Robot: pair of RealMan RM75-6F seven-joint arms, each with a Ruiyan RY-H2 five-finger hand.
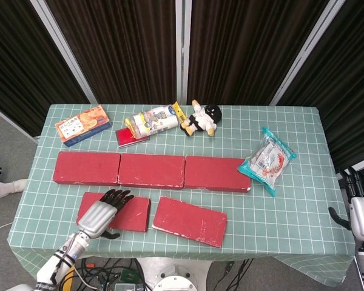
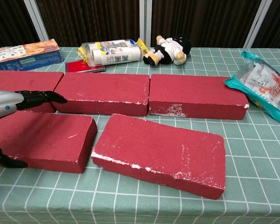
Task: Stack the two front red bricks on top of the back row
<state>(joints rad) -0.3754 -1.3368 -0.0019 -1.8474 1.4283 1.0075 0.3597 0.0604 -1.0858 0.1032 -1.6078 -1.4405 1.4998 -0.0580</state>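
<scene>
Spread, empty left hand over the front-left flat red rectangular brick; needs fingers around both long edges before lifting.

Left hand: silver-grey back shell, black segmented fingers and black thumb, on a pale wrist with a dark band, seen above the front left brick. Right hand, well right of that brick: same silver shell, black fingers, grey cuff bearing a small blue mark.
</scene>
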